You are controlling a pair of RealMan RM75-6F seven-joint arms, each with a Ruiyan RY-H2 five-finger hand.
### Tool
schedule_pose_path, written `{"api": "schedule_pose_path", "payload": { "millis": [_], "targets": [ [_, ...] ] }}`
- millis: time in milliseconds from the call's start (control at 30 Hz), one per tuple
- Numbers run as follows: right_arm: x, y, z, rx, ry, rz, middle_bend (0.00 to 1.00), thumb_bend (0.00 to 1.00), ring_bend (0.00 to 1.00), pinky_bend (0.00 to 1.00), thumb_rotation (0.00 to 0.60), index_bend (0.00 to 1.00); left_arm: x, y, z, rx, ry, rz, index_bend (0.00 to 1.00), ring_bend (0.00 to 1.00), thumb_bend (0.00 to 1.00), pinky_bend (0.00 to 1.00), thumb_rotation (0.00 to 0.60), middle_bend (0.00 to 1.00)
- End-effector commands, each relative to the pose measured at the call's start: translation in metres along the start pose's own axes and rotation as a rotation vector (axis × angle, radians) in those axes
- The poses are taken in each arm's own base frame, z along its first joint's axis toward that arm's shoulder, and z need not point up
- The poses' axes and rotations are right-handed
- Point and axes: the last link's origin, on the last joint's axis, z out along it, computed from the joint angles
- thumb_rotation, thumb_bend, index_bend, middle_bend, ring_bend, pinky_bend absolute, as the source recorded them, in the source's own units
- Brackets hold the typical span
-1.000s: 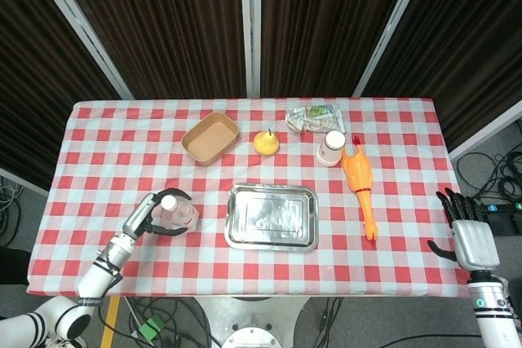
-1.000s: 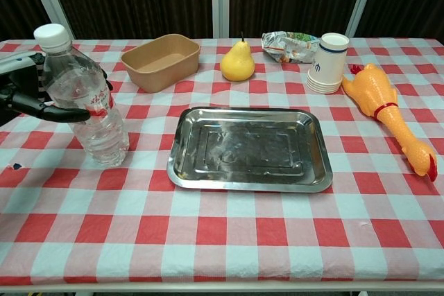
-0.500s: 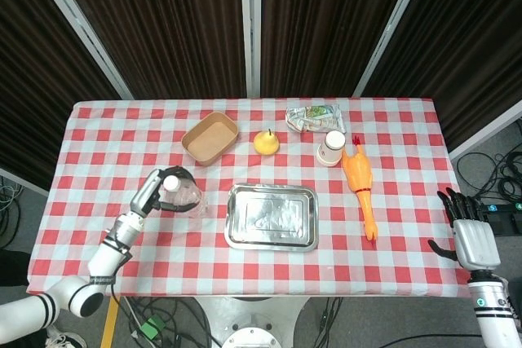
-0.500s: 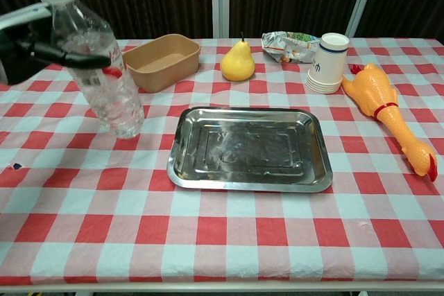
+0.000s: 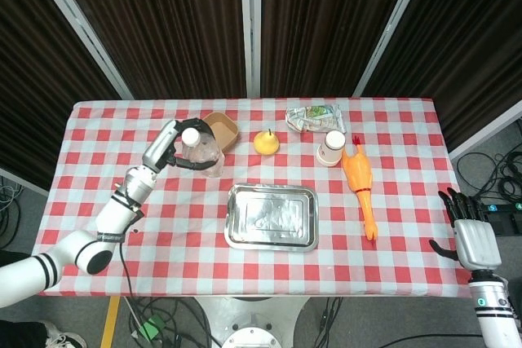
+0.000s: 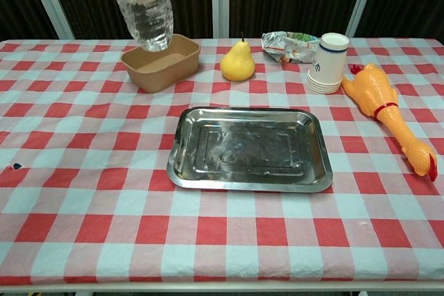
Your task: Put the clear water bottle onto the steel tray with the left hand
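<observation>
Showing a table covered in a red and white checked cloth (image 5: 391, 234), with the task partway done: the bottle is picked up and in the air but not yet on the tray.

Nearest the robot, off the table's front right corner, the right hand (image 5: 466, 232) hangs idle with fingers spread and nothing in it.

Close to the middle of the front half of the table lies the steel tray (image 6: 191, 171), bare, with no object on it.

Along the right side, an orange rubber chicken (image 6: 386, 105) lies with its head toward the front edge.

Further back and to the left of the tray, the left hand (image 5: 165, 148) wraps its fingers around the upper part of the clear water bottle (image 6: 142, 5), just below the white cap. The bottle is lifted well clear of the cloth, roughly upright, hovering over the near left part of a brown paper box (image 6: 164, 62). In the chest view only the bottle's lower half shows.

Toward the far edge sit a yellow pear (image 6: 237, 62), a stack of paper cups (image 6: 326, 64) and a crumpled snack packet (image 6: 288, 44).

What seems left is carrying the bottle rightward and forward over the tray, lowering it and letting go
</observation>
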Motion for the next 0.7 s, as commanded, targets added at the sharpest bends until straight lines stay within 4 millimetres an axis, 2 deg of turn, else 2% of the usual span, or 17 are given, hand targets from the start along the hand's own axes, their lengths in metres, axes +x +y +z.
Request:
{"api": "schedule_pose_path", "payload": {
  "millis": [33, 100, 200, 267, 333, 467, 533, 600, 700],
  "targets": [
    [0.001, 0.000, 0.000, 0.002, 0.005, 0.003, 0.00, 0.11, 0.00, 0.00, 0.600, 0.00, -0.009, -0.031, -0.007, 0.102, -0.023, -0.001, 0.58, 0.47, 0.20, 0.48, 0.600, 0.63],
    [0.002, 0.000, 0.000, 0.001, 0.008, 0.004, 0.00, 0.11, 0.00, 0.00, 0.600, 0.00, -0.005, -0.017, 0.003, 0.039, -0.013, 0.020, 0.58, 0.47, 0.20, 0.48, 0.600, 0.63],
    [0.001, 0.000, 0.000, -0.001, 0.004, 0.001, 0.00, 0.11, 0.00, 0.00, 0.600, 0.00, 0.000, 0.021, 0.018, -0.090, -0.009, 0.039, 0.58, 0.47, 0.21, 0.48, 0.600, 0.63],
    [0.001, 0.000, 0.001, -0.001, 0.004, 0.000, 0.00, 0.11, 0.00, 0.00, 0.600, 0.00, 0.002, 0.034, 0.020, -0.124, -0.012, 0.025, 0.58, 0.47, 0.21, 0.48, 0.600, 0.63],
    [0.001, 0.000, 0.001, -0.002, 0.003, 0.002, 0.00, 0.11, 0.00, 0.00, 0.600, 0.00, 0.002, 0.027, 0.014, -0.099, -0.020, 0.031, 0.58, 0.47, 0.21, 0.48, 0.600, 0.63],
    [0.001, 0.001, 0.002, -0.004, 0.002, 0.005, 0.00, 0.11, 0.00, 0.00, 0.600, 0.00, -0.010, -0.028, -0.007, 0.096, -0.058, 0.001, 0.57, 0.47, 0.21, 0.48, 0.600, 0.63],
    [0.002, 0.002, 0.002, -0.003, 0.004, 0.005, 0.00, 0.11, 0.00, 0.00, 0.600, 0.00, -0.012, -0.038, -0.005, 0.127, -0.060, 0.005, 0.57, 0.47, 0.21, 0.48, 0.600, 0.63],
    [0.002, 0.002, 0.001, -0.003, 0.004, 0.005, 0.00, 0.11, 0.00, 0.00, 0.600, 0.00, -0.009, -0.024, 0.004, 0.074, -0.045, 0.004, 0.57, 0.47, 0.21, 0.48, 0.600, 0.63],
    [0.001, 0.002, 0.002, -0.002, 0.003, 0.002, 0.00, 0.11, 0.00, 0.00, 0.600, 0.00, -0.001, 0.015, 0.021, -0.065, -0.032, 0.023, 0.57, 0.47, 0.21, 0.48, 0.600, 0.63]
  ]
}}
